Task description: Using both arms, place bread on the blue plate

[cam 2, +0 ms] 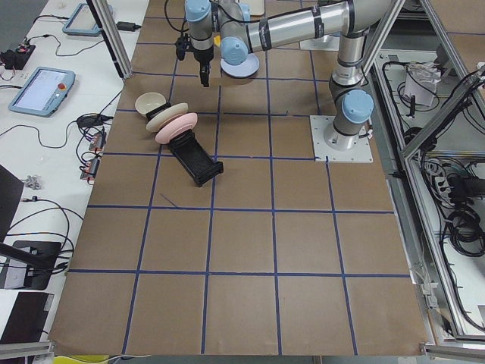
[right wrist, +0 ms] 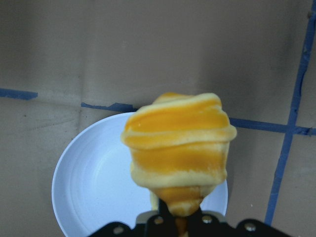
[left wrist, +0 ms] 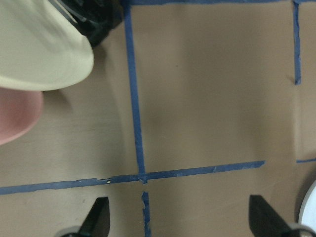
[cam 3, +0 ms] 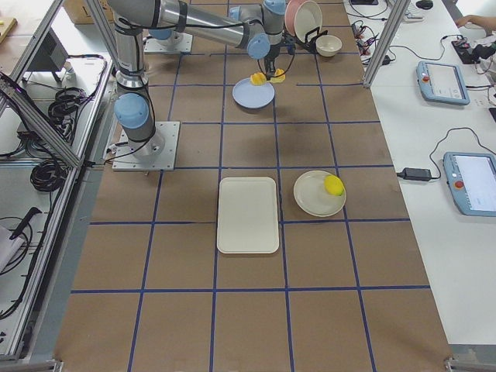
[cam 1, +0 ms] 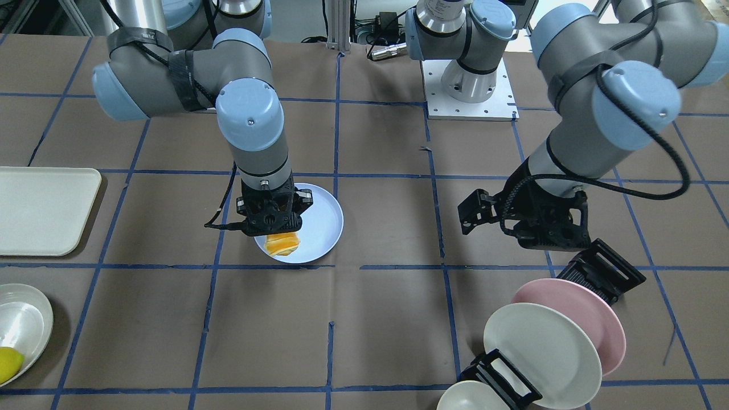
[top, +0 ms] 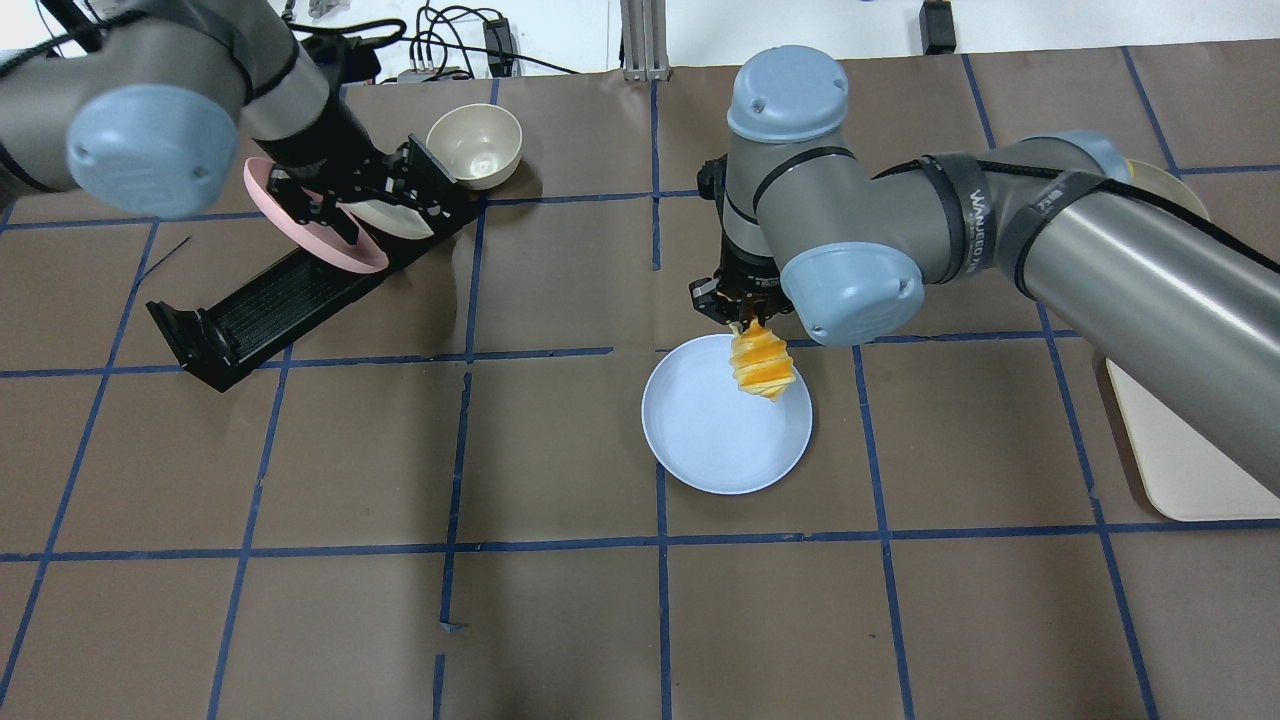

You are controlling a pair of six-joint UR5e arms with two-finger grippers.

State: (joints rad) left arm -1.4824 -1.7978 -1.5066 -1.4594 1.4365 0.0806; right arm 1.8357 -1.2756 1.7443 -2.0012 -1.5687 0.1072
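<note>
Bread (right wrist: 177, 148): centre of the right wrist view, clamped by its lower end in the right gripper (right wrist: 177, 219), whose fingers are closed tight on it. It appears held clear above the blue plate (right wrist: 94, 187), over the plate's right-hand rim. Judged carried into place but not set down; lowering and release remain. Left gripper (left wrist: 177, 222): fingers spread wide, empty, at its view's lower edge, with the pink plate (left wrist: 15, 118) at far left.

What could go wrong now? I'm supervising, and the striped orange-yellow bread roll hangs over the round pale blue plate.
The black right gripper pinches the striped orange-yellow bread roll by one end only; it may slip. It seems to hang near the rim of the round pale blue plate and might roll off.
</note>
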